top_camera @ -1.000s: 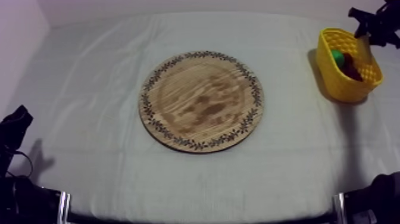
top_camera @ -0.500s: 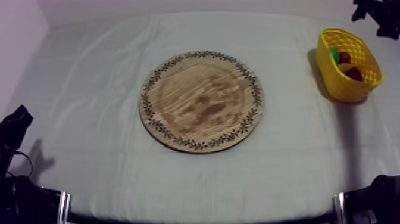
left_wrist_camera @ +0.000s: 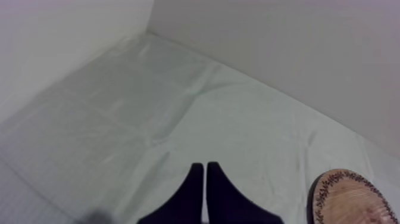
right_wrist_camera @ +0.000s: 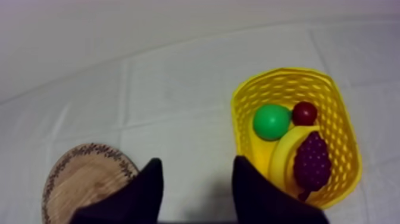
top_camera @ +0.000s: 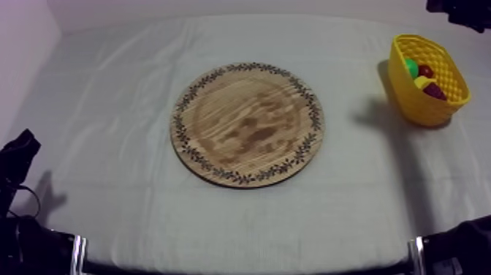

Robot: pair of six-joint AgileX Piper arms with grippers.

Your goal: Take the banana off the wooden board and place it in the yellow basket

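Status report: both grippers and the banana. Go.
Left gripper shut on nothing. Right gripper open, beside the yellow basket. Banana inside the basket, against the grapes. Nothing in the way.

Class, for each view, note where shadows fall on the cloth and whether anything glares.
Top view: a soft shadow on the cloth beside the basket; no glare on the board. Right wrist view: dim shadow on the cloth below the open right gripper. Left wrist view: a dark shadow on the cloth at the bottom left.

Board lying at middle of table; basket sitting well apart at far right, holding banana, grapes, small red fruit.
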